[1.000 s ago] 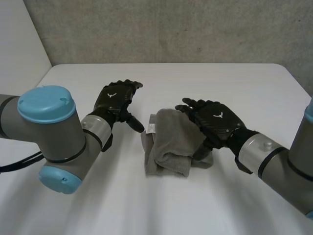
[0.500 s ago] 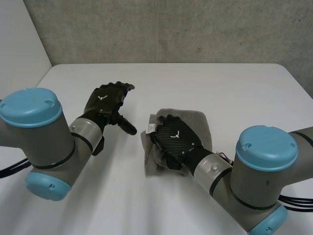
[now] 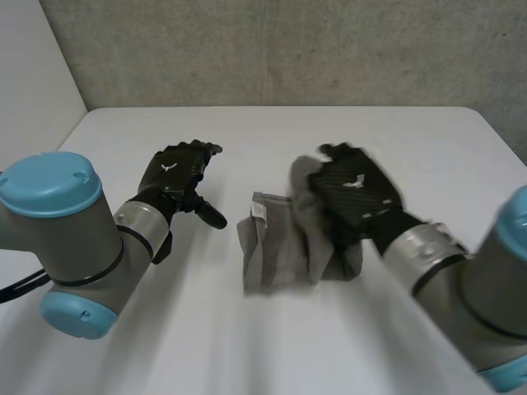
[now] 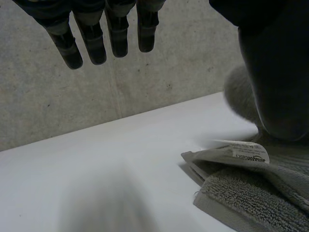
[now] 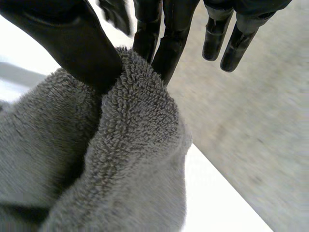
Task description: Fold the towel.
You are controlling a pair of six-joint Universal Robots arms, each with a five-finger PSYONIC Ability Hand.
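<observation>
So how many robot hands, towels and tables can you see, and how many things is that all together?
Hands: 2, the left hand and the right hand
Towels: 1, the grey towel
Tables: 1, the white table
Total: 4

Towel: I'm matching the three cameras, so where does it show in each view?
Head view: towel lies between the hands, its right part in the right hand.
Left wrist view: towel lies beside the left hand, white label showing.
Right wrist view: towel pinched between the right hand's thumb and fingers.
Shared landmark: the raised fold of the towel.
</observation>
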